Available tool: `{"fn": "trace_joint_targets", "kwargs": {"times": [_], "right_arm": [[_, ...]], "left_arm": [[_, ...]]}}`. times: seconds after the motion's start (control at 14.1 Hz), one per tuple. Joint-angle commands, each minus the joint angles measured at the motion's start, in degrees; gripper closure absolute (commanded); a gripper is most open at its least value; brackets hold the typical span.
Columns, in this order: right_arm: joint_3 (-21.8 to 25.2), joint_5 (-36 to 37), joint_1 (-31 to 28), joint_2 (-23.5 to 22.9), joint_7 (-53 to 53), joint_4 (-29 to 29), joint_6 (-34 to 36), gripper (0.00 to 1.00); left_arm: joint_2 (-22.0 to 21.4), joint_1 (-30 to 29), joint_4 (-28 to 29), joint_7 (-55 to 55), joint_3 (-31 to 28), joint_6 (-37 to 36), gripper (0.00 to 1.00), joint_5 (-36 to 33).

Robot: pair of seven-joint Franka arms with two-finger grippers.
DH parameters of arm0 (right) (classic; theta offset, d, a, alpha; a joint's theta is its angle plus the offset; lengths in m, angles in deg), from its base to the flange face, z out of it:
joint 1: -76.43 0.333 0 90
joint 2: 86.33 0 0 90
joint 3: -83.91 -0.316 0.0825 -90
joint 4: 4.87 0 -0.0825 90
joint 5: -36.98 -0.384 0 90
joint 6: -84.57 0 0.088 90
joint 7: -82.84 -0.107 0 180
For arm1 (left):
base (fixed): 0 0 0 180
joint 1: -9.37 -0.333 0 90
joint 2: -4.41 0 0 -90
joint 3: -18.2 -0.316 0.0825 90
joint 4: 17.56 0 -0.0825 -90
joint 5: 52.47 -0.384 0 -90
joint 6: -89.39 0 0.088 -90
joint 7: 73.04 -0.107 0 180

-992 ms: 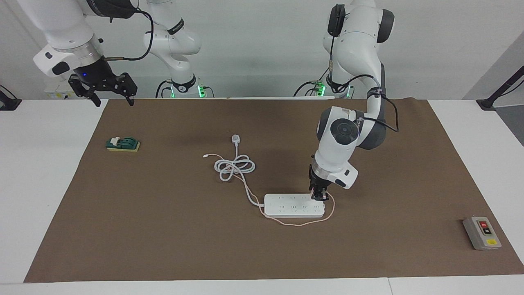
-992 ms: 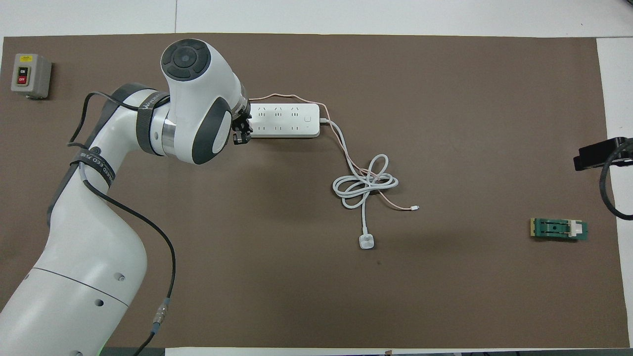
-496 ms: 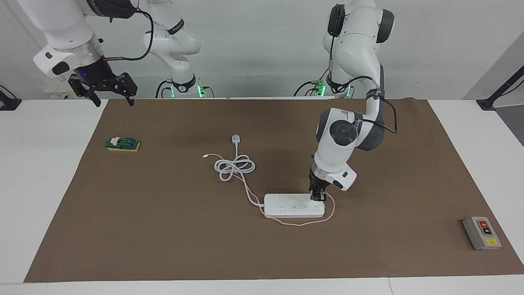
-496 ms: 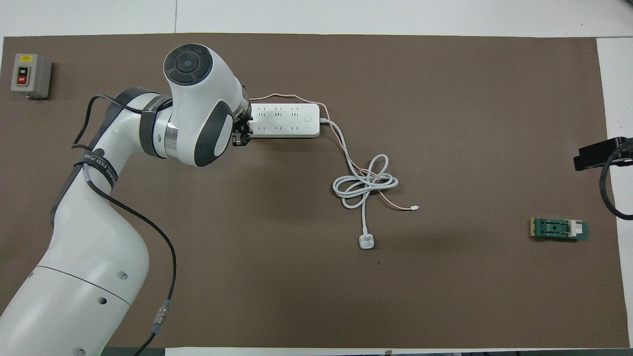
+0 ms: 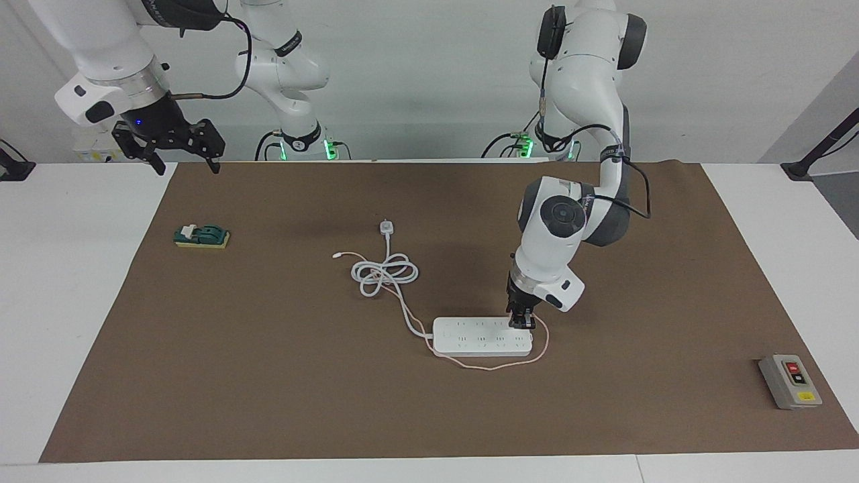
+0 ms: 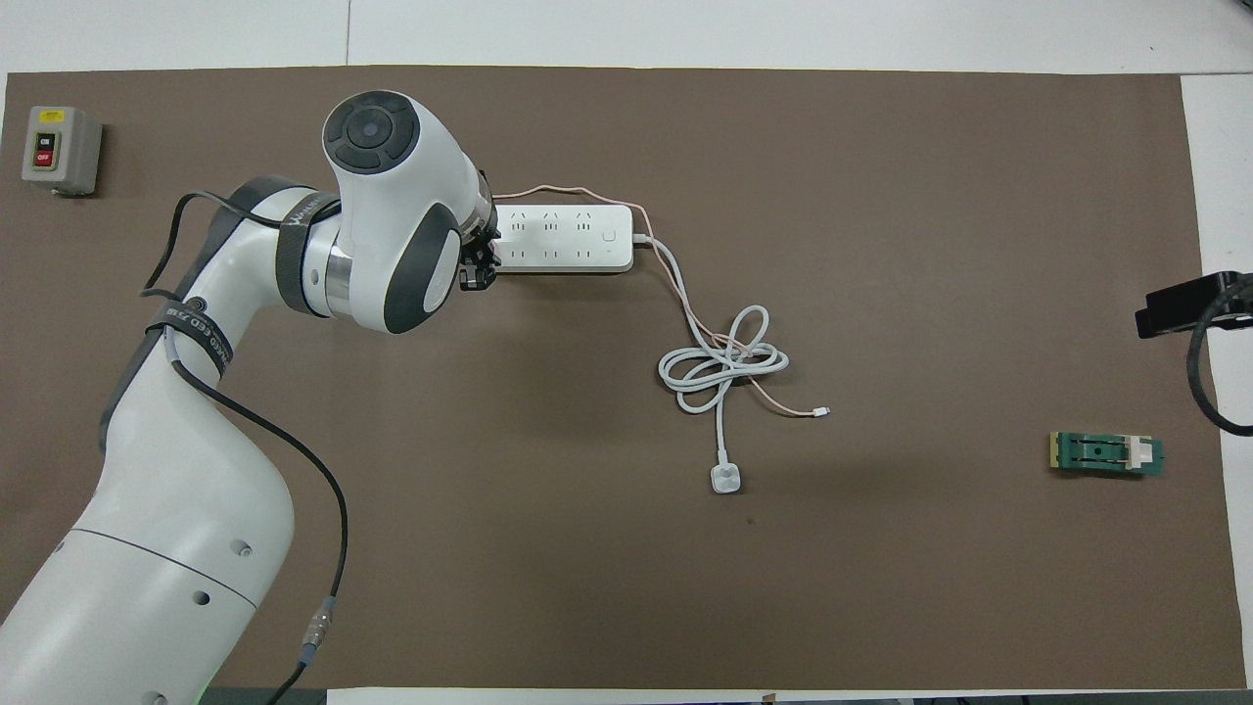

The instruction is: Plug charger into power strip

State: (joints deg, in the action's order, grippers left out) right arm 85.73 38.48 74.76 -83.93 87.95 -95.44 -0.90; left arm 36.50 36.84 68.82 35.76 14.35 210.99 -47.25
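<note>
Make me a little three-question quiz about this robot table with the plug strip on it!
1. True or false: the left gripper is down at the end of the power strip toward the left arm's end of the table.
2. Which lies nearer to the robots: the small white plug or the power strip?
3. Pick one. The right gripper is: A) holding the pink cable, B) open and waiting in the air near the brown mat's corner, C) pressing the grey button box.

Key: 1 true; 2 the small white plug; 3 B.
</note>
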Motion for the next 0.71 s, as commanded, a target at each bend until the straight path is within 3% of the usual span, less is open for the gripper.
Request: {"fn": "trace_joint_targets", "kwargs": {"times": [0.0, 0.64], "right_arm": [[-0.7, -0.9, -1.0, 0.9, -0.9, -1.1, -0.6, 0.00], [-0.7, -0.9, -1.1, 0.9, -0.9, -1.1, -0.5, 0.00]], "left_arm": [[1.2, 0.7, 2.3, -0.3, -0.3, 1.7, 1.00, 0.6], [1.8, 0.7, 2.1, -0.4, -0.3, 0.7, 1.00, 0.0]]}}
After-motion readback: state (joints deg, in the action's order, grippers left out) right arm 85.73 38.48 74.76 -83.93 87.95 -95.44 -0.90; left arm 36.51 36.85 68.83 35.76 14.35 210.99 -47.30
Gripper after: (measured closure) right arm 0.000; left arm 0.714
